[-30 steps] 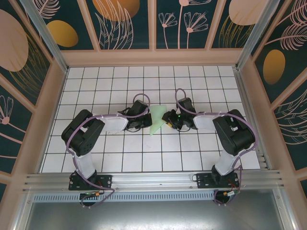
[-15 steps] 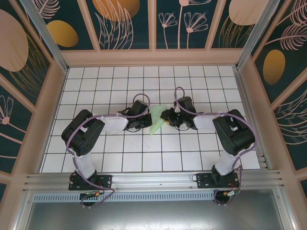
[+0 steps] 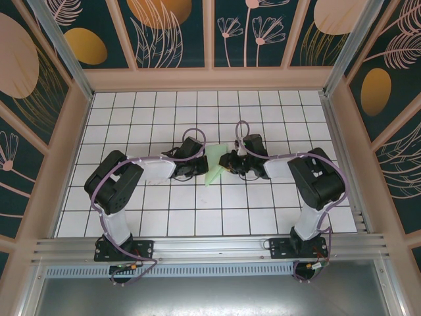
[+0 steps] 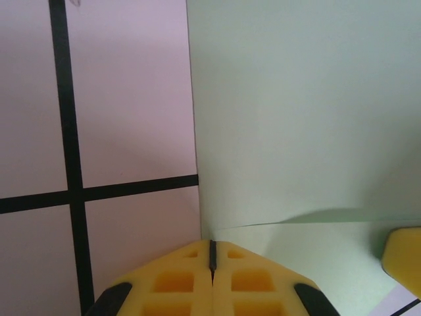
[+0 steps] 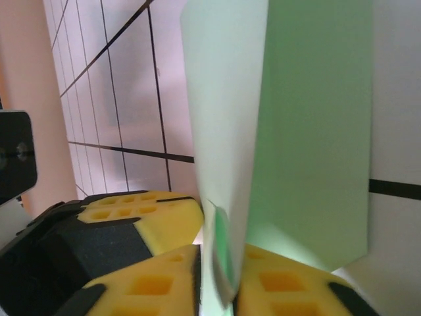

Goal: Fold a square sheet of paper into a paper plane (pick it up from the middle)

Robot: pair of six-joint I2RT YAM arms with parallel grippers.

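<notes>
1. L gripper (image 4: pixel 212 253): jaws shut, tips at left edge of the square sheet of paper (image 4: pixel 302 118), prob. pinning it flat.
2. Sheet sits mid-table (image 3: pixel 131 131), btwn both grippers, one flap raised.
3. R gripper (image 5: pixel 219 263): narrow, pinching that flap, prob. to fold it over.

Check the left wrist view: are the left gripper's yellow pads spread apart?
No: the left gripper has its yellow pads pressed together, just a thin dark seam between them, at the edge of the green paper.
</notes>
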